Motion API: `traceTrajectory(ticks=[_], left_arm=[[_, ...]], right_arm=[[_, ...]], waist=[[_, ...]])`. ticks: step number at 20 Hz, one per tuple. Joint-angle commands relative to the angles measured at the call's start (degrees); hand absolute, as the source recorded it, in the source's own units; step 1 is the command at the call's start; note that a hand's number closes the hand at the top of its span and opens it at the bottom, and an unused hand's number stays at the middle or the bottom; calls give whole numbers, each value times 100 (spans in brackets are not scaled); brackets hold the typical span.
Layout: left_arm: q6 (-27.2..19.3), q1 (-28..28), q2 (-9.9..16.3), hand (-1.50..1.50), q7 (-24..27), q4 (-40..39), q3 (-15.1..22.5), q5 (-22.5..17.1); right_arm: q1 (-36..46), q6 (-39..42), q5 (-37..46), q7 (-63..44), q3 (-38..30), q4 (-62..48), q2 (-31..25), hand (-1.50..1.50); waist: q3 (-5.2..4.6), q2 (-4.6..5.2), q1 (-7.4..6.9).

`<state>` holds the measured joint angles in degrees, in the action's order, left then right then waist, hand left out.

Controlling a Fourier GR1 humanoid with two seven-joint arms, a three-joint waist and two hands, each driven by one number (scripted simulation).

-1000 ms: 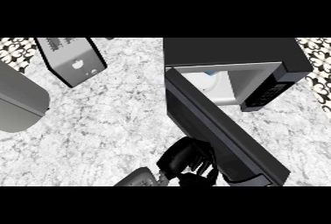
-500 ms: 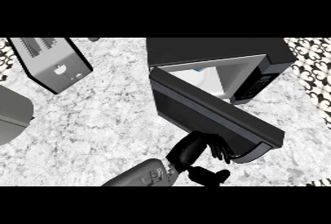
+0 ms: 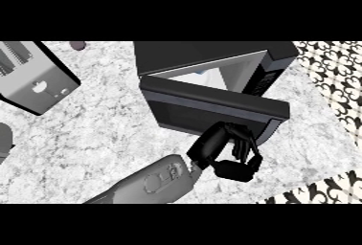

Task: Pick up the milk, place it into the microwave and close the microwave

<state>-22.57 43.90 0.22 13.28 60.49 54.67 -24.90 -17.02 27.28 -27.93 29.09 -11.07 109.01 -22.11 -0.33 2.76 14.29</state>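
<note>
The black microwave [image 3: 212,55] stands at the back of the marble counter [image 3: 99,134]. Its door [image 3: 212,103] is swung most of the way in, leaving a narrow wedge of the lit inside showing. A small white and blue bit of the milk carton [image 3: 203,72] peeks over the door's top edge; the rest is hidden. My left hand [image 3: 216,146] is against the door's outer face near its free end, fingers relaxed and touching the door, holding nothing. The right hand does not show.
A silver toaster [image 3: 35,79] stands at the back left. A grey rounded object [image 3: 4,141] is cut off by the left edge. A small dark item [image 3: 78,45] lies at the counter's far edge. The counter ends at the patterned area [image 3: 332,86] on the right.
The door has swung further toward the microwave, with my left hand following behind it. The opening has narrowed and hides most of the milk. The view has shifted, bringing the toaster further left.
</note>
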Motion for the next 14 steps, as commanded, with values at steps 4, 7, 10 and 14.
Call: traceTrajectory(ticks=[4, 7, 10, 14], left_arm=[[-183, 830, -21, 150, 78, -406, -290, -518], [-259, 1032, -22, 150, 147, -540, -320, -695], [-325, 1263, -21, 150, 149, -720, -406, -848], [-400, 1526, -20, 150, 154, -933, -464, -1032]], right_arm=[[138, 94, -320, -227, -47, 208, -207, -150], [152, 174, -396, -352, -5, 257, -321, -150], [253, 224, -501, -422, -61, 312, -457, -150], [391, 273, -651, -494, -58, 420, -556, -150]], waist=[[13, 63, 376], [16, 100, 506], [19, 141, 630], [24, 187, 785]])
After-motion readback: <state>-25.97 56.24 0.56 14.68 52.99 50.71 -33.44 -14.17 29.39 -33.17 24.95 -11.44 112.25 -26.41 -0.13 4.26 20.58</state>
